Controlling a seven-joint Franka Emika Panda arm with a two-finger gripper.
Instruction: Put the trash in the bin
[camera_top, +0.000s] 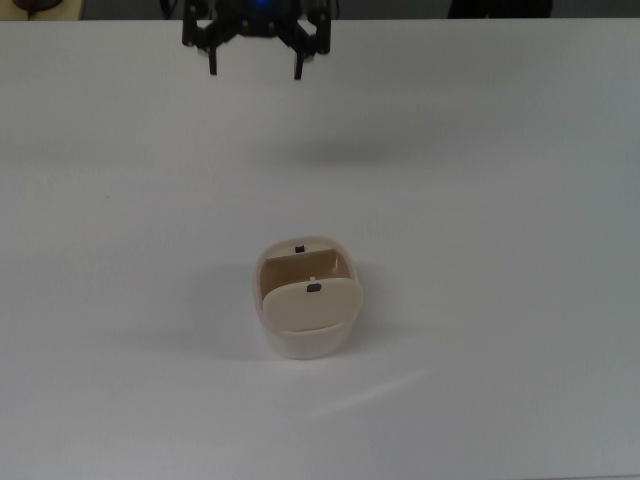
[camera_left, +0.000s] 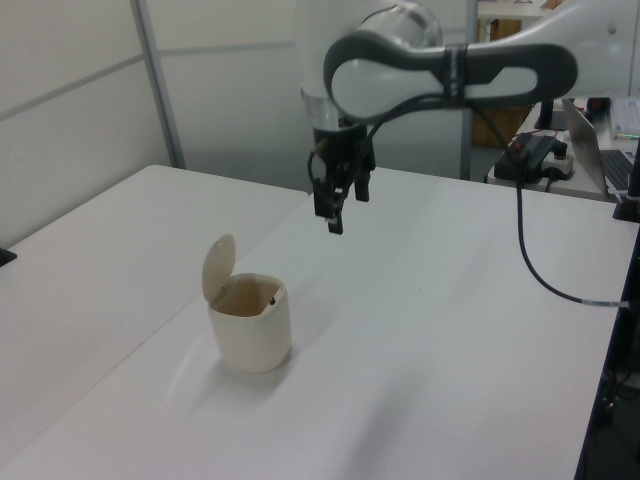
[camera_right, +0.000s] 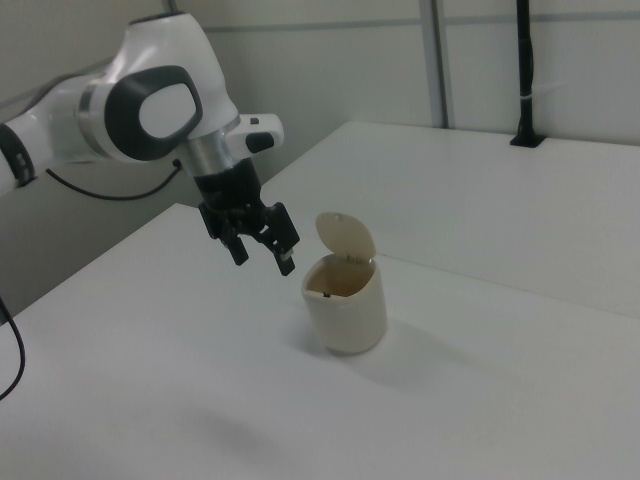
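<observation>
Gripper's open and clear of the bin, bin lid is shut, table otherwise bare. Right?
Not quite: the lid is not shut. In the left view the bin has its lid tipped up and its mouth open; the right view shows the same. The gripper is indeed open and well clear of the bin, above the table.
</observation>
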